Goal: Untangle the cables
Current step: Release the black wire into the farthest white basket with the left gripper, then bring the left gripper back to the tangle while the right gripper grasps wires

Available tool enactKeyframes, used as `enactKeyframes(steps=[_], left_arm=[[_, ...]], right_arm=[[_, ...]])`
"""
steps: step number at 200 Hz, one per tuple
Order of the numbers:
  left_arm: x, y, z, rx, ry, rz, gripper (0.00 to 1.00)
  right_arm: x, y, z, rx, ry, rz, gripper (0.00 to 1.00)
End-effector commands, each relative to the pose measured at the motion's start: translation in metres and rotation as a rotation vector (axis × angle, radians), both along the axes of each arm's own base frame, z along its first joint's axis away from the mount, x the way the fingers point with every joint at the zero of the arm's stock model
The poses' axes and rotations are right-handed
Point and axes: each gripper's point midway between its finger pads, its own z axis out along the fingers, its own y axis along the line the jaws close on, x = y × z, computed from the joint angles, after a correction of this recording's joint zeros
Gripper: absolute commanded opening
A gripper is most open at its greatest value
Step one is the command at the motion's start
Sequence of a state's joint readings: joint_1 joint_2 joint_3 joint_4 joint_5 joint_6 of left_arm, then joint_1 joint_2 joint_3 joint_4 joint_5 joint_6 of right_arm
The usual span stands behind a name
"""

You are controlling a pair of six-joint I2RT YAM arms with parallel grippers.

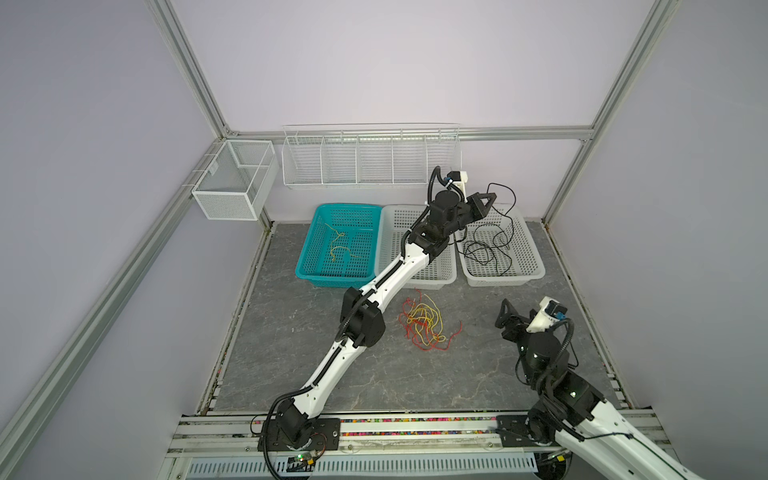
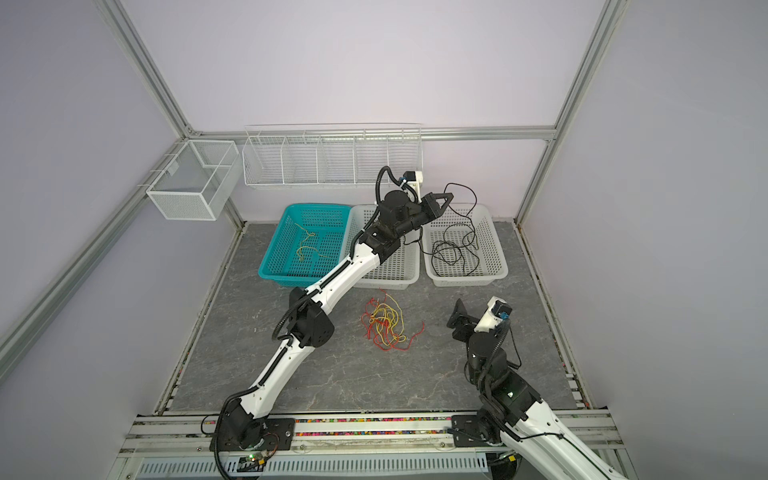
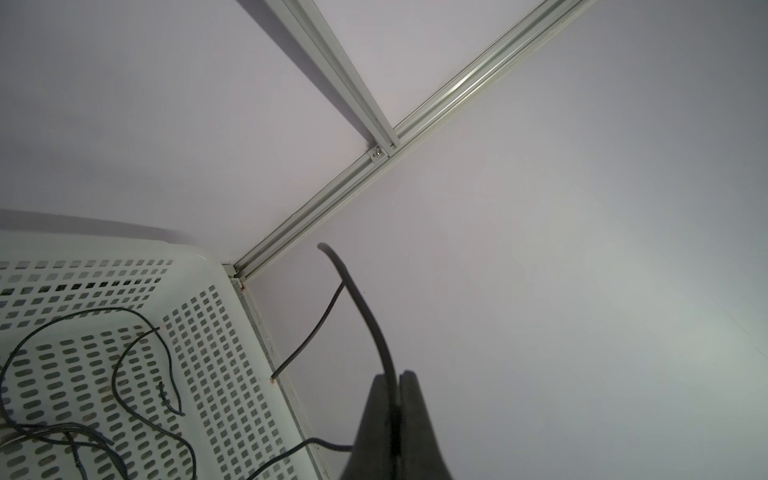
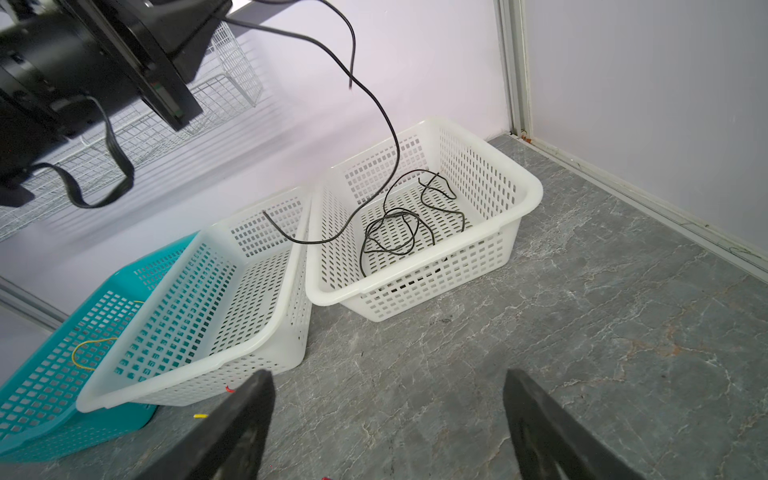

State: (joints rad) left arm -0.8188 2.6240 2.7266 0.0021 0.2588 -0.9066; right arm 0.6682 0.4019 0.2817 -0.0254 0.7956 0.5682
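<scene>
Cables, three colours, entered as we find them. Held black cable point(image 3: 368, 320): pinched between the fully closed jaws of the left hand point(image 3: 394, 379), which is raised over the right white basket point(image 1: 505, 281). From the grip it droops to where that basket meets the middle white basket point(image 1: 432, 283). Other black cables point(image 1: 484, 249): loose loops on the right white basket's floor. Red and yellow cables point(image 1: 424, 322): one tangled heap on the grey desk point(image 1: 291, 353), in front of the baskets, between the arms. Yellow cable point(image 1: 337, 248): alone in the teal basket point(image 1: 324, 279). Right hand point(image 4: 387, 382): jaws spread wide, we see nothing in them, well above the desk near the heap.
</scene>
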Motion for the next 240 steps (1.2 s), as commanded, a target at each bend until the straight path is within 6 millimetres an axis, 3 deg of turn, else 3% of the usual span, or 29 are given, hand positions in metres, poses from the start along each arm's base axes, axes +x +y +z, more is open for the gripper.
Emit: enactKeyframes(steps=[1, 35, 59, 79, 111, 147, 181, 194, 217, 240], left_arm=[[0.009, -0.007, -0.056, 0.106, 0.058, -0.005, 0.00], [0.011, -0.008, -0.087, 0.180, 0.109, -0.002, 0.00], [0.010, -0.007, -0.096, 0.211, 0.119, -0.006, 0.00], [0.012, -0.001, -0.089, 0.223, 0.114, 0.005, 0.23], [0.010, 0.009, -0.076, 0.262, 0.093, 0.008, 0.50], [-0.006, 0.026, -0.039, 0.330, 0.019, -0.007, 0.62], [-0.025, 0.062, 0.001, 0.465, -0.068, 0.036, 0.74], [-0.034, 0.083, 0.010, 0.534, -0.078, 0.069, 0.79], [-0.052, 0.118, 0.000, 0.648, -0.057, 0.107, 0.82], [-0.077, 0.157, -0.008, 0.696, -0.025, 0.148, 0.87]], right_arm=[[-0.001, -0.005, -0.001, -0.004, -0.015, -0.022, 0.89], [0.000, -0.004, -0.002, -0.011, -0.009, -0.023, 0.89], [0.001, -0.004, -0.002, -0.012, -0.007, -0.022, 0.89], [0.001, -0.004, -0.003, -0.013, -0.005, -0.023, 0.89], [0.001, -0.004, -0.003, -0.014, -0.002, -0.022, 0.89], [0.002, -0.004, -0.004, -0.018, 0.001, -0.023, 0.89], [0.003, -0.001, -0.004, -0.028, 0.006, -0.007, 0.89], [0.007, 0.010, -0.004, -0.041, 0.013, 0.052, 0.89], [0.015, 0.033, -0.009, -0.076, 0.076, 0.152, 0.89], [0.025, 0.069, -0.019, -0.105, 0.173, 0.303, 0.89]])
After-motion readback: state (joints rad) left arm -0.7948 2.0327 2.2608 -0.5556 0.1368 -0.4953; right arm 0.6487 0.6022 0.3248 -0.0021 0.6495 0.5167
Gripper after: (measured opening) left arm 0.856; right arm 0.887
